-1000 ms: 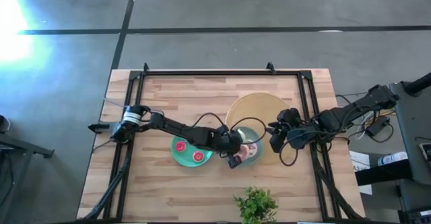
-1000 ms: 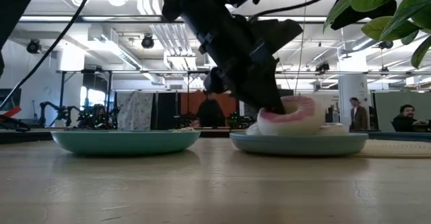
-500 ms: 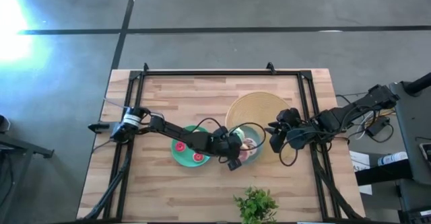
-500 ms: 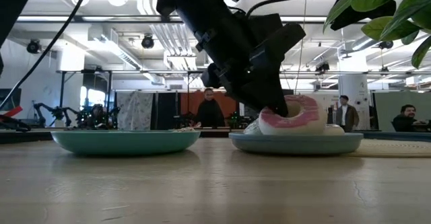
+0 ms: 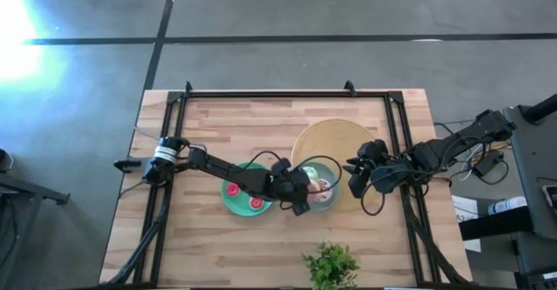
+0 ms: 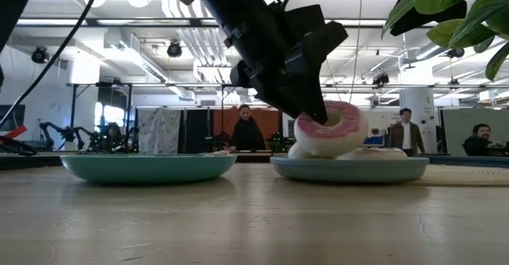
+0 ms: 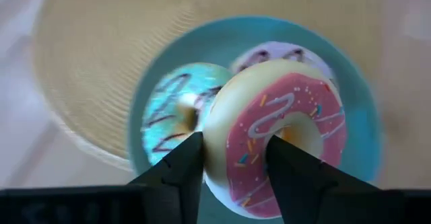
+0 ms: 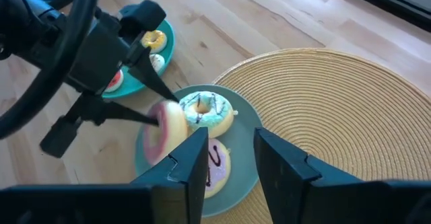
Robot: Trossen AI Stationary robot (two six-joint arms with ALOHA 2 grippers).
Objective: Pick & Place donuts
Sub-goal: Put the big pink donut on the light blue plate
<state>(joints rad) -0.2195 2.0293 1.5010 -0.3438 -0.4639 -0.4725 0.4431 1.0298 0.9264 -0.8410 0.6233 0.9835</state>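
Observation:
A teal plate [image 5: 336,199] lies partly on a tan disc and carries three larger donuts. They are iced green [image 7: 172,109], lavender [image 7: 283,52] and pink [image 7: 276,136]. My left gripper [image 7: 232,150] is open at the pink donut, which stands tilted on edge [image 6: 330,130]. My right gripper [image 8: 229,136] hovers open and empty over the disc, just to the plate's right. A second teal plate [image 5: 237,205] to the left holds tiny donuts, a red one [image 5: 232,188] among them. My left gripper has one finger [image 7: 289,167] reaching into the pink donut's hole. The other finger [image 7: 178,173] is outside its cream rim, with the ring's near part [image 7: 236,150] between them. The fingers slant down from the table's left. The donut leans tilted, its lower edge on the plate's other donuts.
The tan woven disc [image 5: 335,142] lies under the right plate's far side. A potted plant [image 5: 331,268] stands at the near edge. A black frame [image 5: 261,94] runs along the table's far edge and both sides. In the low view, people stand in the room behind the table.
My left gripper has opened, risen a little and drawn back toward the table's left. The pink donut was already tilted and has tipped up further onto its edge.

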